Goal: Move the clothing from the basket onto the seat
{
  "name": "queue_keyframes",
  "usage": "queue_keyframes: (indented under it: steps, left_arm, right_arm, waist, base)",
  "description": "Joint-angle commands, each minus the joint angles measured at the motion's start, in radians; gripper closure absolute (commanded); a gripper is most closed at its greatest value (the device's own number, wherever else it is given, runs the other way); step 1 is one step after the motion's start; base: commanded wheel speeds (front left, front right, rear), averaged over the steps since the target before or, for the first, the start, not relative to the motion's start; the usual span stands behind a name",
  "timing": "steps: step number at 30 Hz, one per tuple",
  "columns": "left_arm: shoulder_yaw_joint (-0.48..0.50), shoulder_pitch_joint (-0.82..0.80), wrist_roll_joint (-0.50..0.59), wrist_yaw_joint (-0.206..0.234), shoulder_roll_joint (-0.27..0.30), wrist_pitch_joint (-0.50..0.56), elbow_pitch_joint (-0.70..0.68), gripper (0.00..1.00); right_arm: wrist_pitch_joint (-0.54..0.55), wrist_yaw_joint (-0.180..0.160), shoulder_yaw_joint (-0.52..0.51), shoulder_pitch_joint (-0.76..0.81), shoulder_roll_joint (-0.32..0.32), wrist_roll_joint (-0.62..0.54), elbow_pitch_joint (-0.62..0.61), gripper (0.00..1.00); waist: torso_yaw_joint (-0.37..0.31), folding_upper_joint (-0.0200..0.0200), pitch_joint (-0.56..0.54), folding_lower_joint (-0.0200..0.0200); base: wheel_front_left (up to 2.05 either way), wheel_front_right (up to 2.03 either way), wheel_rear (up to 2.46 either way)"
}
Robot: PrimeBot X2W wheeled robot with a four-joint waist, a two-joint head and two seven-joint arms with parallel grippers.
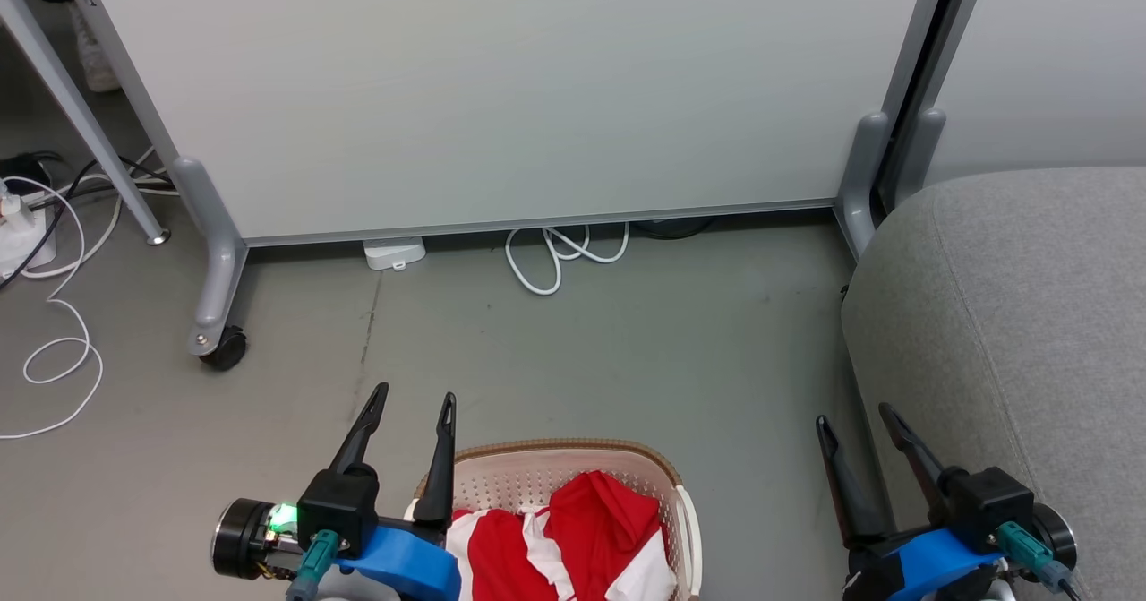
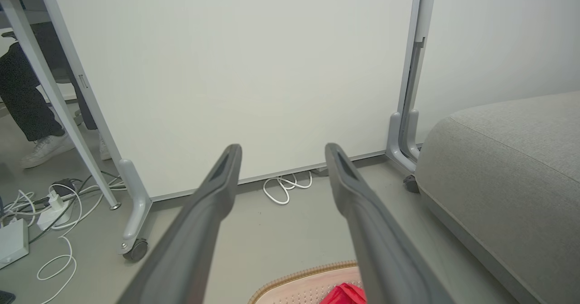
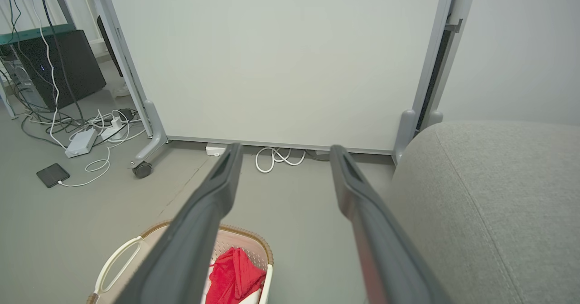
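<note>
The soft red garments with white panels (image 1: 591, 529) lie inside the cream perforated plastic basket with a brown woven rim (image 1: 560, 448), just to the right of the left gripper (image 1: 416, 393), whose fingers stand spread and empty. The right gripper (image 1: 852, 414), also spread and empty, hangs beside the large grey fabric seat (image 1: 1012, 332). Bare grey floor (image 1: 627, 341) separates the basket and the seat.

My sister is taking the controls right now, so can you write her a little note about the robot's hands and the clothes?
Left gripper: open, empty, beside the basket, on its left.
Right gripper: open, empty, between basket and seat.
Clothing: red-and-white, piled in the basket on the floor.
Done: nothing yet; no clothing on the seat part in view.
Left: lift the clothing out and put it on the seat.
</note>
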Motion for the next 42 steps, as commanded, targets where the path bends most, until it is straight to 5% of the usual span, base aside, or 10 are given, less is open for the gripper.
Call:
queue_keyframes:
  steps: [1, 20, 42]
  left_arm:
    - [0.005, -0.001, 0.002, -0.002, -0.001, -0.005, 0.002, 0.0]
    - [-0.025, -0.16, 0.02, -0.039, 0.001, -0.004, 0.132, 0.0]
    - [-0.138, -0.647, 0.08, -0.052, 0.016, 0.025, 0.745, 0.0]
  right_arm:
    - [-0.004, 0.0, -0.001, 0.008, 0.002, 0.005, 0.002, 0.0]
    - [-0.003, 0.0, 0.008, -0.055, -0.024, 0.019, -0.024, 0.0]
    - [-0.002, 0.0, -0.003, -0.279, -0.072, 0.06, -0.128, 0.0]
  waist:
    - [0.0, 0.0, -0.001, 0.0]
    - [-0.066, 0.0, 0.111, 0.0]
    - [-0.172, 0.0, 0.562, 0.0]
  base:
    - [0.0, 0.0, 0.0]
    - [0.0, 0.0, 0.0]
    - [0.0, 0.0, 0.0]
